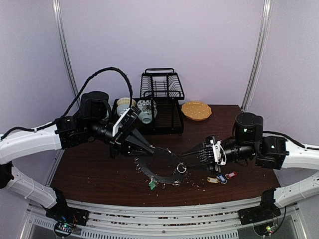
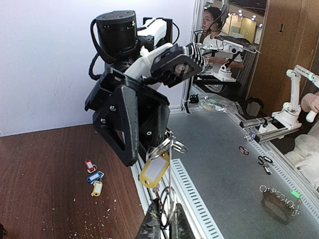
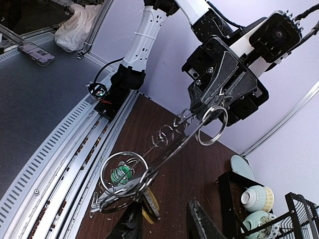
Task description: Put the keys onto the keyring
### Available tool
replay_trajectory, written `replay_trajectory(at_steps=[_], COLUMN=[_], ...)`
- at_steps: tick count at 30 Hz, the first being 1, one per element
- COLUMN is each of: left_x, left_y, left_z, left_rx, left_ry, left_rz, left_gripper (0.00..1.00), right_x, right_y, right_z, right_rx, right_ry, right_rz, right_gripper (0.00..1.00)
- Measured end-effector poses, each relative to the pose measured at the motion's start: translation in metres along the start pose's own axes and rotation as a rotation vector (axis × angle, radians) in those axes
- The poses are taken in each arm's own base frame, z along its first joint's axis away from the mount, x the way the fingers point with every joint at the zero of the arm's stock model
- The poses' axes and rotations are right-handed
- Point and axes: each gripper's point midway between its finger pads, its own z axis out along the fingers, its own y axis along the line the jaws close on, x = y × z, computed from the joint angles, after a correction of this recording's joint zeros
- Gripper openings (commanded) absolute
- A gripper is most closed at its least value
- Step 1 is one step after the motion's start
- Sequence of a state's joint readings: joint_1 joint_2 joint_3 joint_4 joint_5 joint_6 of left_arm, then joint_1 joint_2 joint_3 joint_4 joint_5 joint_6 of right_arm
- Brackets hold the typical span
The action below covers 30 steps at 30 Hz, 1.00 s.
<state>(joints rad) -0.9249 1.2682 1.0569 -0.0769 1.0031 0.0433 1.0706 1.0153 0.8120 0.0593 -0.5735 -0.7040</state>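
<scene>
While left jaws pinch flat dark ring-shaped keyring disc (image 1: 147, 173) over tabletop's (image 1: 94, 174) middle, right jaws part-spread at its rightward rim, yellow-tagged metal key (image 2: 154, 172) hanging there, grip unclear; loose tagged keys (image 1: 221, 178) toward front-right corner, nearer right arm (image 1: 279, 149).

At the middle of the bench (image 1: 84, 174), the keyring (image 1: 148, 174) lies between your left end effector (image 1: 145, 148) and right end effector (image 1: 187, 155), with one key (image 1: 152, 184) at its near edge. Loose keys (image 1: 222, 178) lie to its right. Behind it stands a dish rack (image 1: 162, 89) holding bowls (image 1: 144, 112), with a plate (image 1: 196, 110) on its right.
</scene>
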Motion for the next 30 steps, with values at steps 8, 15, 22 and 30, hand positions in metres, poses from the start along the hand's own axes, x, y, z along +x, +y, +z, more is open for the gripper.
replay_trajectory(at_steps=[8, 15, 22, 30], left_x=[0.0, -0.0001, -0.0001, 0.0012], left_y=[0.0, -0.0006, -0.0005, 0.0029], left_z=[0.0, 0.0004, 0.0004, 0.0005], left_rx=[0.0, 0.002, 0.001, -0.018], left_ry=[0.0, 0.0, 0.0, 0.006], left_rz=[0.0, 0.001, 0.001, -0.003], left_gripper=[0.0, 0.0, 0.0, 0.0], right_x=[-0.0018, -0.0068, -0.0082, -0.0098], right_y=[0.0012, 0.0025, 0.0015, -0.0023], right_z=[0.0, -0.0002, -0.0002, -0.0041], right_rx=[-0.008, -0.019, -0.015, 0.01], right_ry=[-0.009, -0.034, -0.04, -0.033], right_rz=[-0.011, -0.026, -0.035, -0.039], right_gripper=[0.35, 0.19, 0.08, 0.0])
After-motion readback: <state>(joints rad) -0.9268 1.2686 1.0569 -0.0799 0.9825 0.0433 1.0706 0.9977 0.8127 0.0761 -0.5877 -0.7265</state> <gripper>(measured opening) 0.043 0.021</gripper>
